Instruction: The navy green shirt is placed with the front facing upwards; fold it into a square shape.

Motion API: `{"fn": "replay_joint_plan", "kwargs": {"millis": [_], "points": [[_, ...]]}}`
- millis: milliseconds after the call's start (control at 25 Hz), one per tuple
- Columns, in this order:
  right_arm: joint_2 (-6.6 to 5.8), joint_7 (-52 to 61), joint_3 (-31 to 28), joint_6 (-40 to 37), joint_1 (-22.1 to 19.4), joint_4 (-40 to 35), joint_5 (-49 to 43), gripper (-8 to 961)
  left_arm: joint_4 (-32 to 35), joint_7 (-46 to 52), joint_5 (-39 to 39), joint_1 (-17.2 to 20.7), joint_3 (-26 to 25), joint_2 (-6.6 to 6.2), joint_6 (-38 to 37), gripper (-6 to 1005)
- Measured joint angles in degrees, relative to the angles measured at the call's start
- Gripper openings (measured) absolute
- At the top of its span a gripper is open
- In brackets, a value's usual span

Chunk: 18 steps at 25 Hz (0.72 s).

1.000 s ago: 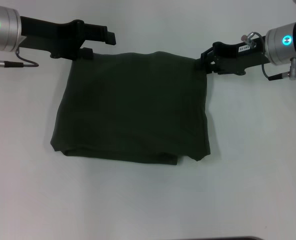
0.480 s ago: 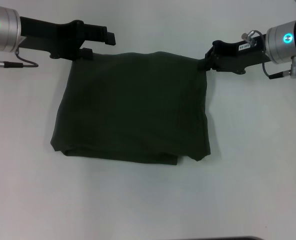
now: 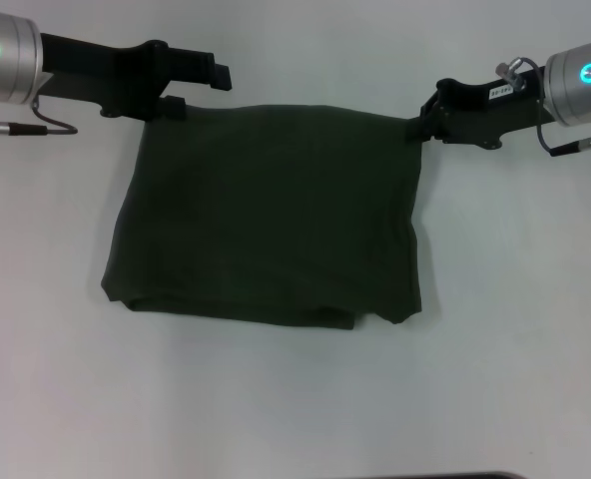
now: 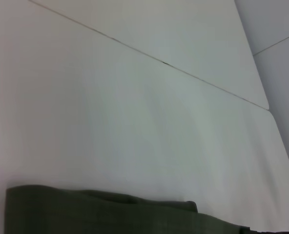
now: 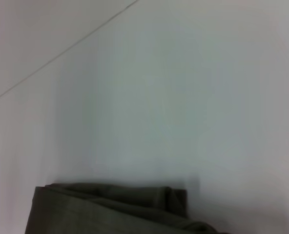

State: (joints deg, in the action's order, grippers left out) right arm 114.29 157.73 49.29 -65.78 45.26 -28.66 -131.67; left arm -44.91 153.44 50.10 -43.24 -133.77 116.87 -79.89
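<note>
The navy green shirt (image 3: 266, 215) lies folded into a rough rectangle on the white table, plain green side up, with no lettering showing. My right gripper (image 3: 416, 126) is at its far right corner, shut on the cloth there, and the far edge runs taut toward it. At the far left corner my left gripper (image 3: 204, 91) is open, one finger reaching over the table past the corner and the other touching the cloth edge. Each wrist view shows only a folded strip of the shirt (image 4: 110, 217) (image 5: 110, 207) on the table.
The white table (image 3: 515, 329) runs around the shirt on all sides. A thin seam line (image 4: 164, 63) crosses the tabletop beyond the shirt. A dark strip (image 3: 455, 475) shows at the bottom of the head view.
My right gripper has moved to the right, drawing the shirt's far right corner with it and straightening the far edge. The left arm has stayed still.
</note>
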Motion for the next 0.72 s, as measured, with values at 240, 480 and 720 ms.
{"fn": "replay_joint_plan", "kwargs": {"millis": [240, 480, 720], "points": [[-0.02, 0.0, 0.1, 0.4, 0.0, 0.6, 0.0, 31, 0.0, 0.0, 0.0, -0.1, 0.0, 0.02, 0.0, 827], [0.04, 0.0, -0.3, 0.4, 0.0, 0.6, 0.4, 33, 0.0, -0.2, 0.0, 0.1, 0.0, 0.11, 0.0, 827], [0.05, -0.1, -0.3, 0.2, -0.1, 0.6, 0.5, 36, 0.0, -0.2, 0.0, 0.2, 0.0, 0.11, 0.0, 828]]}}
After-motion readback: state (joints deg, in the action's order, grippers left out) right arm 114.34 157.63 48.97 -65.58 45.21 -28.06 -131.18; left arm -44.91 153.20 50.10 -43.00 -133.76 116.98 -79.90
